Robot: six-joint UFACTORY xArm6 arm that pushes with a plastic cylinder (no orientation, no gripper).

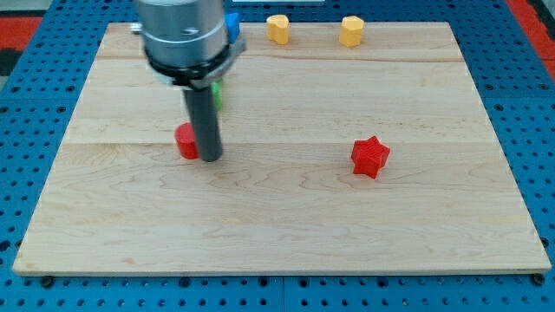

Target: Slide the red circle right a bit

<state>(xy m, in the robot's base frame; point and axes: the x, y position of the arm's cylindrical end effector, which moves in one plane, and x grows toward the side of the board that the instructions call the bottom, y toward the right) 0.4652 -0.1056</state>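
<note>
The red circle (185,140) lies on the wooden board left of centre, partly hidden behind my rod. My tip (211,159) rests on the board just to the right of the red circle and appears to touch its right side. A red star (370,156) lies to the right of centre.
Two yellow blocks (277,29) (351,30) stand near the board's top edge. A green block (217,94) and a blue block (232,24) show partly behind the arm's body at the upper left. The wooden board (286,234) sits on a blue pegboard.
</note>
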